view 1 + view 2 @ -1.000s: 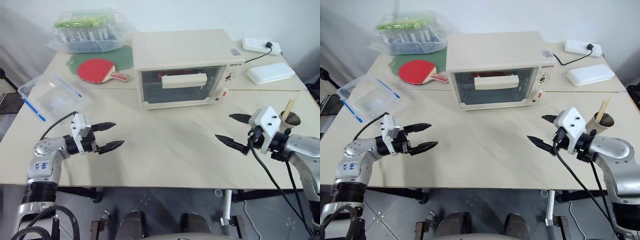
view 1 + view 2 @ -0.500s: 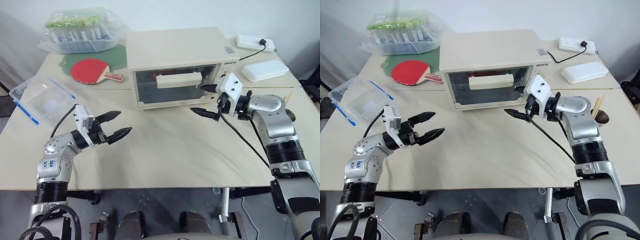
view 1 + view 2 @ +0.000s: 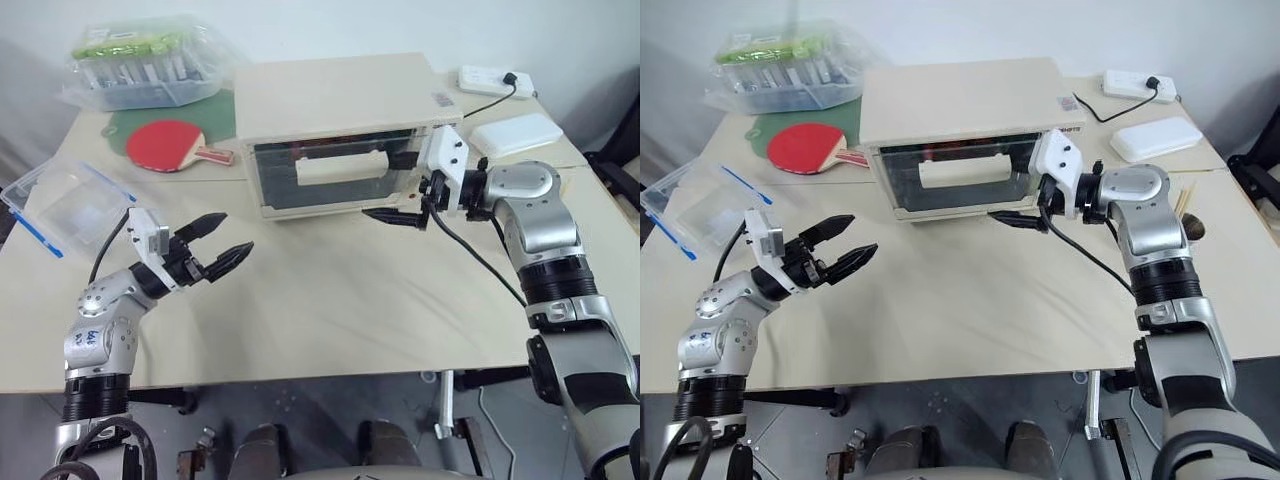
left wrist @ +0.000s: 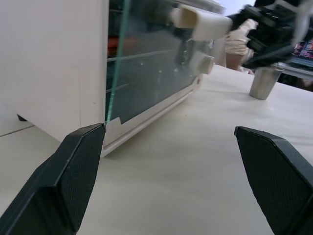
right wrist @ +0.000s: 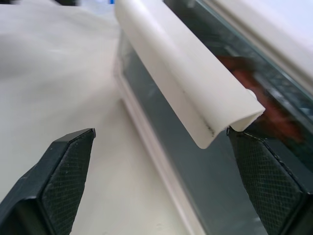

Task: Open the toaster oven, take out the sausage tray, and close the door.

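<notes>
The cream-white toaster oven (image 3: 340, 130) is seen at the back middle of the table (image 3: 340, 300), its glass door (image 3: 335, 175) slightly open, and red shapes are dimly visible behind the glass. The right gripper (image 3: 408, 188), spread wide and empty, is held at the bar handle's (image 3: 342, 166) right end. The left gripper (image 3: 222, 240), likewise spread and empty, is poised over bare tabletop, well apart from the oven.

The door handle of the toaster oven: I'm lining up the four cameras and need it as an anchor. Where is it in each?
Left eye view: door handle, upper centre, on the slightly open glass door.
Right eye view, upper centre.
Left wrist view, at the top, seen end-on.
Right wrist view, running diagonally between the open fingers.
Shared landmark: the glass door behind it.
</notes>
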Motion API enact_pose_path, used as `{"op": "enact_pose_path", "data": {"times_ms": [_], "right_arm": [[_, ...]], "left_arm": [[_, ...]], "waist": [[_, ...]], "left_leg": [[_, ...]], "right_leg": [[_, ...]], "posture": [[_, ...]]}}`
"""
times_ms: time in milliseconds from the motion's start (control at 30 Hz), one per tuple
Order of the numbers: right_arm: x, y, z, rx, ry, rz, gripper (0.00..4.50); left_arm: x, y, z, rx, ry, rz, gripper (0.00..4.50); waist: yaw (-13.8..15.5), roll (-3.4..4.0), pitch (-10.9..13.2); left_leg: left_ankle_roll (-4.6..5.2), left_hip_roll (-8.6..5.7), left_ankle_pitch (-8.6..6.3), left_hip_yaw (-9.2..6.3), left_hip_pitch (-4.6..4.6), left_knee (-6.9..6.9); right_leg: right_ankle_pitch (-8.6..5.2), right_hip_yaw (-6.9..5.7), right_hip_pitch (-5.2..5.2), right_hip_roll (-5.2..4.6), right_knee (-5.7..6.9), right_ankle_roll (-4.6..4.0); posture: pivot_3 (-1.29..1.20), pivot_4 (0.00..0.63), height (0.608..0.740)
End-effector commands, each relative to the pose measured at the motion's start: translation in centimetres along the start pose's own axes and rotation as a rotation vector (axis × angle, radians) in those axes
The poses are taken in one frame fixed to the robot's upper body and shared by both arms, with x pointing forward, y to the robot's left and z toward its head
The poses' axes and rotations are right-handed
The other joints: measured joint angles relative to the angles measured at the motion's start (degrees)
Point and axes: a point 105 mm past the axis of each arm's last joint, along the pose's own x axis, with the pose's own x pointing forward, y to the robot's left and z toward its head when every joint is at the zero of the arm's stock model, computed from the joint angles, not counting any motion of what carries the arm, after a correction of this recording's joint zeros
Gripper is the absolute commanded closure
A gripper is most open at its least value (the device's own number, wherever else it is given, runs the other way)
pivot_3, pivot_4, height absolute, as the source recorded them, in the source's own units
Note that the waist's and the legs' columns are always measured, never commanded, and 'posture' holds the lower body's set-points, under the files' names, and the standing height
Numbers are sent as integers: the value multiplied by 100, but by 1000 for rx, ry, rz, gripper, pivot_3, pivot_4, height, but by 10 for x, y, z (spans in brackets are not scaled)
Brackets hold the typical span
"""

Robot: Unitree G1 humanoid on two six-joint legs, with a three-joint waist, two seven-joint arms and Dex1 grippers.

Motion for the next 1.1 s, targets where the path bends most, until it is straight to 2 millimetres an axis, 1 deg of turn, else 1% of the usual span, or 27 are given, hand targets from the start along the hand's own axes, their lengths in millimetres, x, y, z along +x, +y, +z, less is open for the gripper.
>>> {"op": "enact_pose_path", "data": {"times_ms": [33,67,200,333,367,433,467,600,733,833,967,1100], "right_arm": [[0,12,19,-67,-45,48,9],[0,14,17,-62,-41,49,9],[-1,21,12,-42,-32,42,0],[-1,23,11,-31,-30,31,0],[-1,24,11,-30,-30,29,0],[0,26,11,-26,-34,28,0],[0,27,11,-24,-36,28,0],[3,35,11,-14,-40,41,0],[4,43,12,-1,-42,45,0],[3,49,11,14,-32,45,0],[1,57,10,45,-9,42,0],[-5,67,2,101,79,48,0]], "left_arm": [[-1,14,22,29,-51,31,0],[-1,17,25,30,-61,35,0],[-1,26,35,21,-85,23,829],[-1,33,46,7,-97,0,2081],[-1,34,47,4,-96,-8,2337],[2,36,51,-1,-95,-45,3013],[4,37,52,-1,-95,-60,3224],[30,37,56,12,-90,-140,4466],[49,34,50,13,-53,-206,4487],[60,27,44,15,-11,-275,4487],[65,19,34,14,49,-345,4487],[69,15,28,17,71,-382,4487]], "waist": [[-2,0,0],[-7,0,0],[-32,0,0],[-27,-4,2],[-23,-4,2],[-23,-4,2],[-15,-4,2],[-2,-7,4],[-24,-7,4],[-38,-7,4],[-34,-7,4],[-11,-8,5]], "left_leg": [[0,0,0,0,0,1],[0,0,0,0,0,2],[0,0,0,4,2,1],[0,-1,0,3,4,1],[-1,-1,0,3,3,1],[-1,-1,0,3,4,1],[0,-1,0,3,4,1],[0,-1,0,3,2,3],[0,-4,0,6,2,2],[0,-3,0,6,3,-2],[0,-3,0,6,3,-2],[0,-3,0,5,1,1]], "right_leg": [[0,0,0,0,0,0],[0,1,0,0,0,0],[0,1,0,0,-1,0],[0,1,0,-1,-1,0],[0,2,0,-1,0,0],[0,2,0,0,0,0],[0,2,0,0,0,0],[0,0,0,0,1,0],[0,0,0,0,0,0],[0,-1,-3,1,0,0],[0,0,-3,1,0,0],[0,0,-3,0,0,0]], "posture": [[0,150,740],[0,150,740],[0,150,740],[0,150,740],[0,150,740],[0,150,740],[0,150,740],[0,150,740],[0,150,740],[0,150,740],[0,150,740],[0,150,740]]}}
